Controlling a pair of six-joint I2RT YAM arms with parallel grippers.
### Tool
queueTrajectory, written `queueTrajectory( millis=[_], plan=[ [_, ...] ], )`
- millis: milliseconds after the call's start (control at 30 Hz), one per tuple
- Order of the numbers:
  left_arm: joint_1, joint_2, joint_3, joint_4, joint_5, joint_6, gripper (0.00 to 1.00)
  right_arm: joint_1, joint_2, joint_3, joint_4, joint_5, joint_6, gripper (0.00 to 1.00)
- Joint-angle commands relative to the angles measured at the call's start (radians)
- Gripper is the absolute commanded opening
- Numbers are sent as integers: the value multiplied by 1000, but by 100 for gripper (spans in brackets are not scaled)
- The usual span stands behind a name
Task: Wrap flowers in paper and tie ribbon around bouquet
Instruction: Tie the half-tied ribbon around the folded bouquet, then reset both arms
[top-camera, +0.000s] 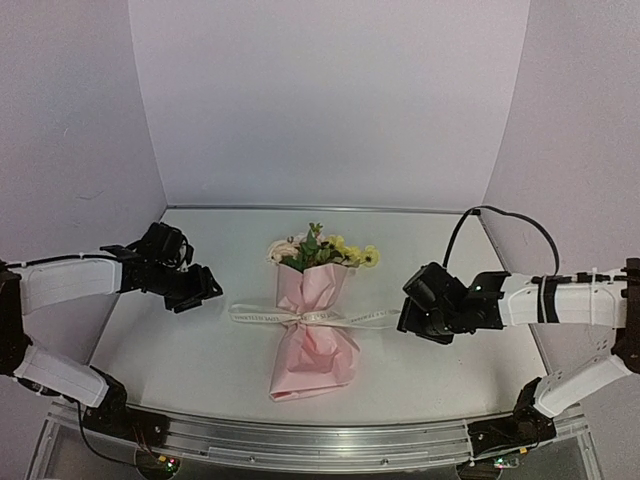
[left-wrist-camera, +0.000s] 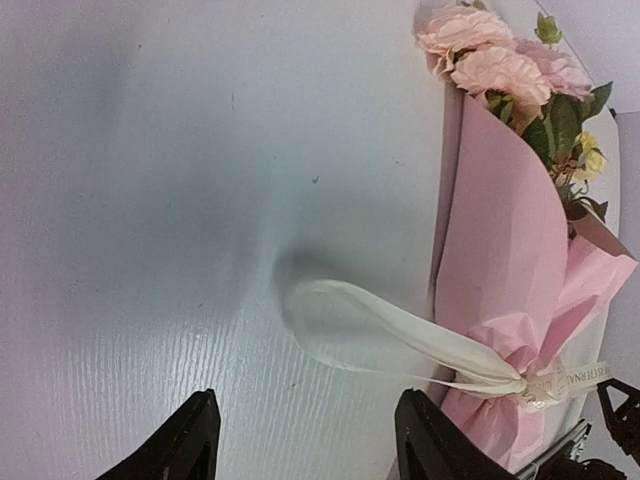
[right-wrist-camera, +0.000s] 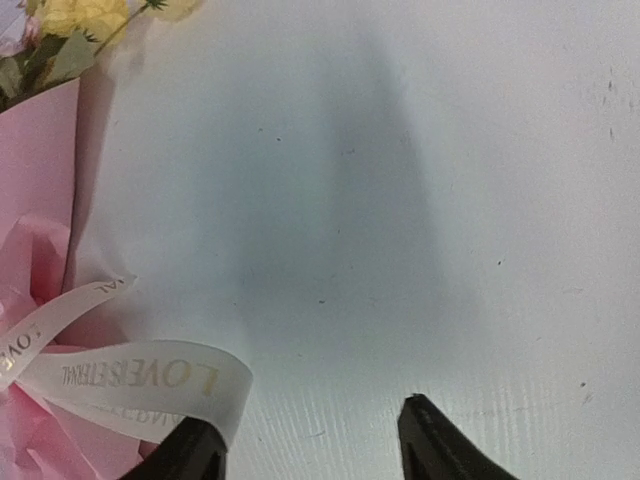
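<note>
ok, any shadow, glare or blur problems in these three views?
Top external: soft, even light, no glare, bouquet clear. Left wrist: broad soft shadow on the table, and the near loop of ribbon is blurred. Right wrist: a similar grey shadow mid-table, and the ribbon lettering is sharp enough to read.

You have one bouquet (top-camera: 314, 320) in the middle of the tabletop (top-camera: 190, 355), one ribbon (top-camera: 262, 316) around it, one left gripper (top-camera: 208, 290), one right gripper (top-camera: 408, 316).
</note>
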Motion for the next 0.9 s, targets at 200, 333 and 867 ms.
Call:
queueTrajectory(
  millis=[200, 333, 867],
  plan=[
    [5, -134, 142, 19, -15, 69, 100, 5, -117, 158, -51, 27, -168, 98],
    [5, -150, 182, 35, 5, 103, 100, 3, -126, 200, -22, -29, -213, 98],
    [5, -204, 268, 33, -87, 92, 100, -48, -263, 295, -14, 69, -284, 98]
  ],
)
